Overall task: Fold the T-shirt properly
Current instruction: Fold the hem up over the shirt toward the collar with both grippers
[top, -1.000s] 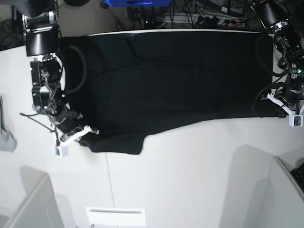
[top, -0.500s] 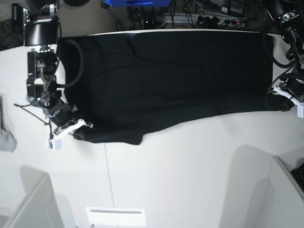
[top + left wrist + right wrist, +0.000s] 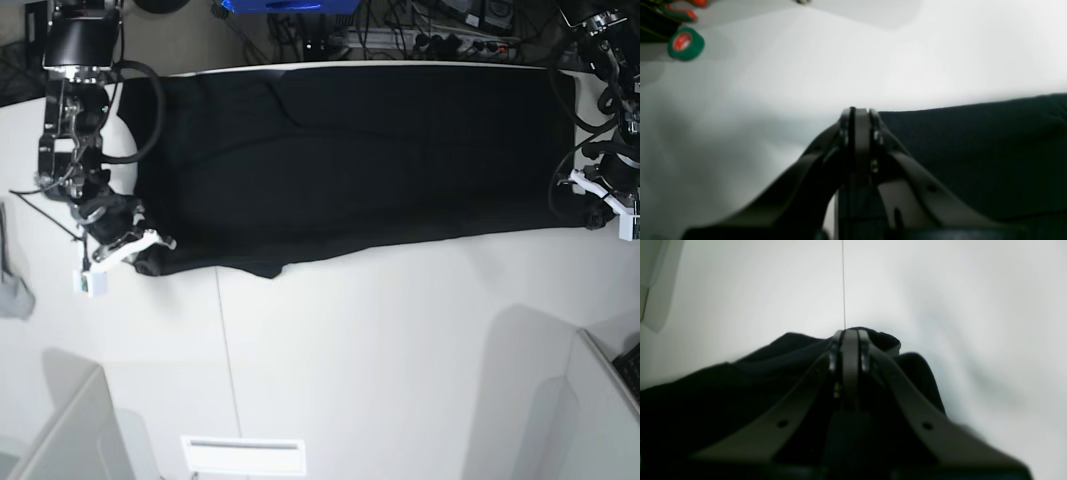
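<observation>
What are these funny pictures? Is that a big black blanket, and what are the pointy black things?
It is a black T-shirt, spread on a white table. One picture looks down from above. The other two come from little cameras on a robot's two arms. The pointy things are its pinchers. The right gripper is shut on the T-shirt at one end, and the left gripper is shut at the shirt's other end. A small grey cloth lies at the side, and a green tape roll sits farther off.
</observation>
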Available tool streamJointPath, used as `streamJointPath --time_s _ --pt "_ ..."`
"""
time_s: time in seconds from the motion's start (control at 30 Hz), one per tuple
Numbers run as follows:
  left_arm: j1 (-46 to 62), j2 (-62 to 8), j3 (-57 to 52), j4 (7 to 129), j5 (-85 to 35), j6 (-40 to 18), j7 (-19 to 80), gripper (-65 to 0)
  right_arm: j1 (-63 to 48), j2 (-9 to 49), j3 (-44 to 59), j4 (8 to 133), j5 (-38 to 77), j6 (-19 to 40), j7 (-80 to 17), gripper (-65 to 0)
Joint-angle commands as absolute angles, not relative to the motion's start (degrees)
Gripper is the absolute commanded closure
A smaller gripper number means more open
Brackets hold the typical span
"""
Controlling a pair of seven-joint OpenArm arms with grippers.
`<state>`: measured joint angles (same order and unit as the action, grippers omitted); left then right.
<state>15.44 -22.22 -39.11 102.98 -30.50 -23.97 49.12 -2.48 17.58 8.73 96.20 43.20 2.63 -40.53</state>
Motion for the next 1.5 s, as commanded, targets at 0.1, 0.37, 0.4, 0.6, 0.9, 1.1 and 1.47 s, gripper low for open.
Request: streamJointPath --time_s 0.1,0.37,0.4,0.6,0.9,1.1,1.47 --pt "16.66 -23.52 -39.52 104.40 -30.99 -23.69 47.96 0.0 -3.21 18.24 10.59 99.65 43.65 3.12 -41.19 0.0" --pt "20.18 -23.43 -39.52 107.03 -30.99 -23.69 47.96 0.0 -7.08 18.24 12.26 103.34 43.74 3.12 -41.27 0.0" --pt "20.35 -23.52 -39.60 107.38 -30.99 -23.69 47.96 0.0 -7.52 18.24 12.26 103.87 43.74 3.12 -41.27 0.0" --pt "21.93 -23.34 -42.24 107.82 -30.99 -23.69 47.96 0.0 -10.24 18.24 15.25 105.10 50.77 3.12 -41.36 0.0" --pt "24.84 -23.34 -42.77 110.55 -30.99 -23.78 47.96 0.0 -11.74 18.33 18.59 108.70 53.41 3.12 -47.69 0.0" --pt "26.51 -23.34 -42.86 110.81 -30.99 -23.78 47.96 0.0 -14.20 18.33 19.47 109.32 53.49 3.12 -47.78 0.0" --pt "28.70 -23.43 -42.86 110.99 -30.99 -23.78 47.87 0.0 -18.86 18.15 22.73 112.22 53.58 3.12 -50.68 0.0"
